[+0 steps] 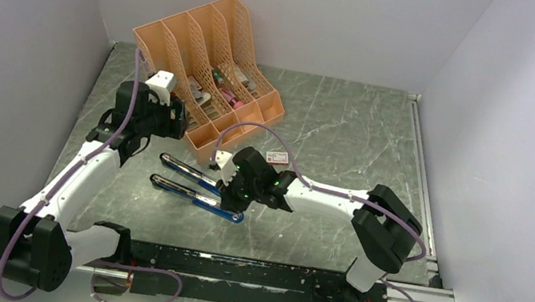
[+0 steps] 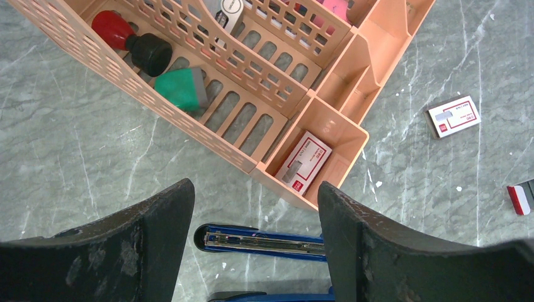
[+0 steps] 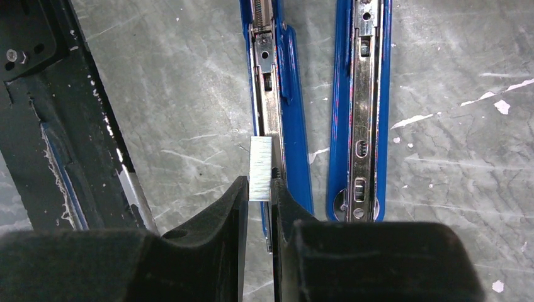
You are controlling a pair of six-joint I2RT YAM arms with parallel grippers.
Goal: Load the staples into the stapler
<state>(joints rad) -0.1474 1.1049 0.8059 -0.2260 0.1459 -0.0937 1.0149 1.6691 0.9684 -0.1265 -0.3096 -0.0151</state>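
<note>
Two blue staplers lie opened flat on the table, side by side. In the right wrist view one stapler is on the left and the other on the right. My right gripper (image 3: 258, 185) is shut on the staples (image 3: 260, 168), a small silvery ribbed strip sticking out past the fingertips, right against the left edge of the left stapler's magazine channel. My left gripper (image 2: 255, 189) hangs open and empty above the far end of the staplers (image 2: 264, 241), beside the organizer.
An orange desk organizer (image 1: 204, 68) stands at the back left with stamps and a staple box (image 2: 303, 162) in its compartments. Another small white-and-red box (image 1: 277, 157) lies on the table behind my right arm. A black rail (image 1: 245, 273) runs along the near edge.
</note>
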